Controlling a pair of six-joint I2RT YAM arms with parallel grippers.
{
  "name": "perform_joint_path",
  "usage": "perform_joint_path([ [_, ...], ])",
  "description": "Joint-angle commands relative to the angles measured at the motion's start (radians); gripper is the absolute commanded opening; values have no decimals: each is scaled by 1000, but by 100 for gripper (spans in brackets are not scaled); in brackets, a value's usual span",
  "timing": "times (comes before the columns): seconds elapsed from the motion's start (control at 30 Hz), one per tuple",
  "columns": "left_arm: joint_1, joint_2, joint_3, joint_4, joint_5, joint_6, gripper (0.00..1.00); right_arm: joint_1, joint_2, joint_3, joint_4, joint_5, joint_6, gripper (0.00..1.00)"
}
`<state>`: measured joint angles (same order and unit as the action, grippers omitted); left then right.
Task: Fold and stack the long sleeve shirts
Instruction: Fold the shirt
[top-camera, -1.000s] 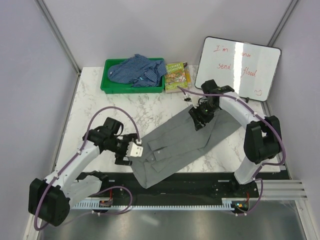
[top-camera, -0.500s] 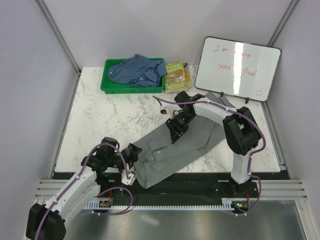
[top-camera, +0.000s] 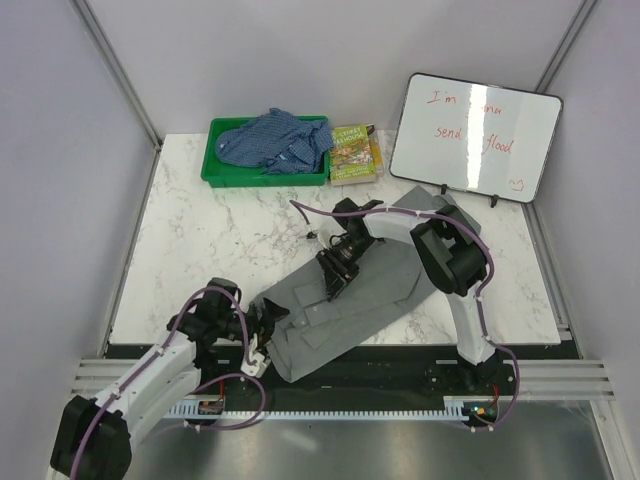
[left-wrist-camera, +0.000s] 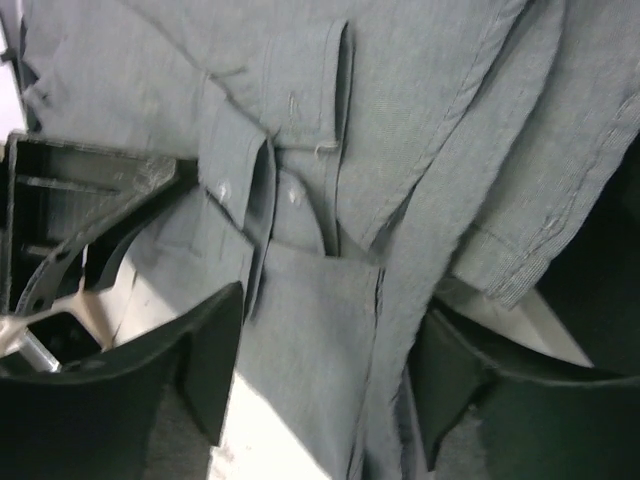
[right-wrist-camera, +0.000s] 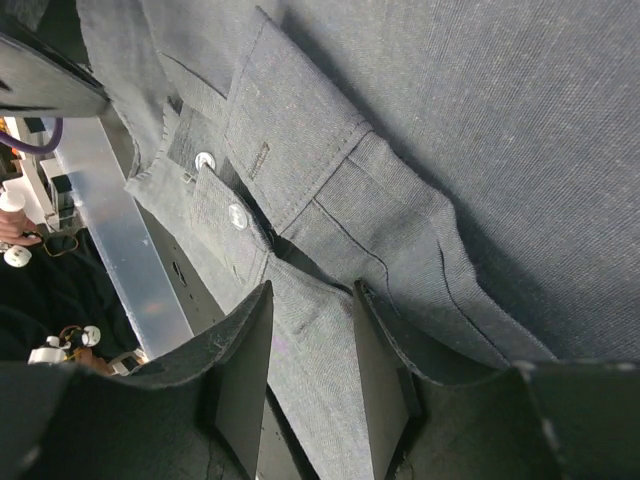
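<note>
The grey long sleeve shirt (top-camera: 385, 290) lies spread diagonally across the marble table, its lower end hanging over the near edge. The blue checked shirt (top-camera: 275, 140) sits bunched in a green tray. My left gripper (top-camera: 272, 318) is at the grey shirt's lower-left edge. In the left wrist view its jaws (left-wrist-camera: 325, 385) stand wide, with a strip of grey cloth (left-wrist-camera: 400, 120) between them. My right gripper (top-camera: 332, 280) is low over the shirt's middle. There its jaws (right-wrist-camera: 315, 370) stand apart, straddling flat cloth just below the buttoned placket (right-wrist-camera: 205, 160).
The green tray (top-camera: 215, 172) stands at the back left, a book (top-camera: 352, 152) beside it. A whiteboard (top-camera: 475, 135) leans at the back right. Bare marble (top-camera: 210, 240) lies left of the shirt. A black rail (top-camera: 400, 375) runs along the near edge.
My left arm dropped back toward the near edge, its gripper narrowing around the shirt's lower-left edge. My right gripper slid from the shirt's upper right to its middle, its jaws closing slightly.
</note>
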<state>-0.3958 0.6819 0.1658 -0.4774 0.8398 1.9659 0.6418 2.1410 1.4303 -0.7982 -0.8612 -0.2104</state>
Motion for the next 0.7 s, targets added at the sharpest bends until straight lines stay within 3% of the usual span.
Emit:
perform_joint_path([
  [0.0, -20, 106, 64, -1, 91, 99, 66, 15, 52, 24, 44, -12, -9, 45],
  [0.2, -55, 183, 86, 157, 104, 13, 72, 19, 62, 25, 48, -9, -12, 45],
  [0.47, -124, 264, 98, 229, 79, -15, 73, 22, 62, 19, 48, -10, -14, 44],
  [0.57, -140, 304, 110, 234, 74, -13, 66, 22, 60, 15, 48, -6, -15, 45],
  [0.67, -161, 329, 127, 235, 58, -33, 49, 25, 60, 15, 48, -5, -15, 44],
])
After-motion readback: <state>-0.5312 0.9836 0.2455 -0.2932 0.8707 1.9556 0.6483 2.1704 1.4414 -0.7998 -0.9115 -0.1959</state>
